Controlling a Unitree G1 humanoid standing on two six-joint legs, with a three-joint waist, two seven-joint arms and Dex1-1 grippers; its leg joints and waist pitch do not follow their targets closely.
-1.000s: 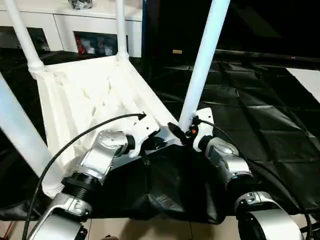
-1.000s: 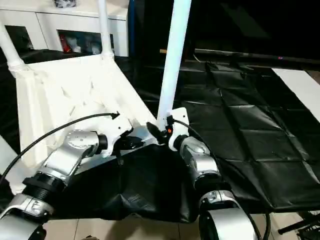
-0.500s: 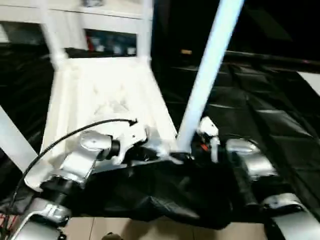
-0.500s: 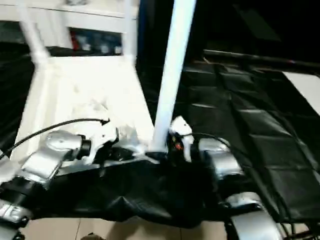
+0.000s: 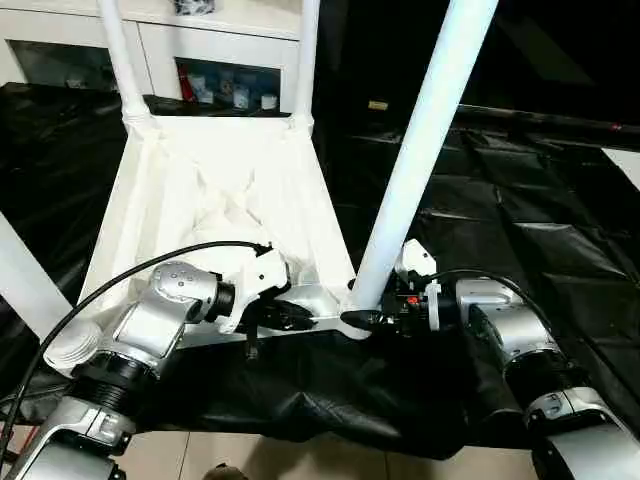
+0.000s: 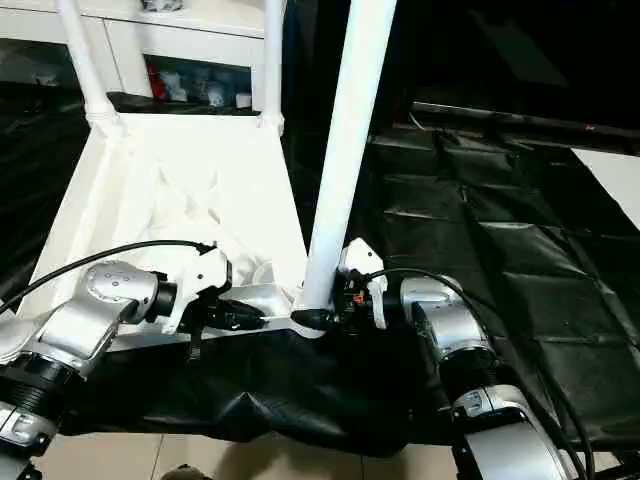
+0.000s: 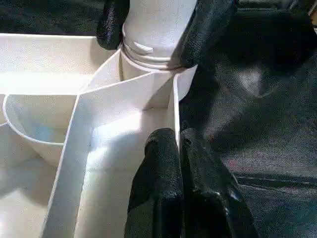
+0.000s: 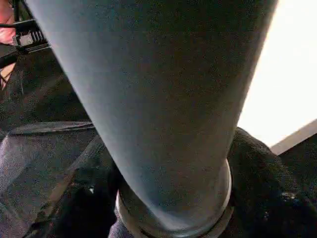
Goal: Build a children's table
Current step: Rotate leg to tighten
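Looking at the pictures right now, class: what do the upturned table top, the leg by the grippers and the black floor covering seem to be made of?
Table top: apparently moulded white plastic, smooth, with thin ribs. Leg: the same glossy white, seemingly a plastic tube. Floor covering: probably thin black plastic sheeting, shiny and creased.
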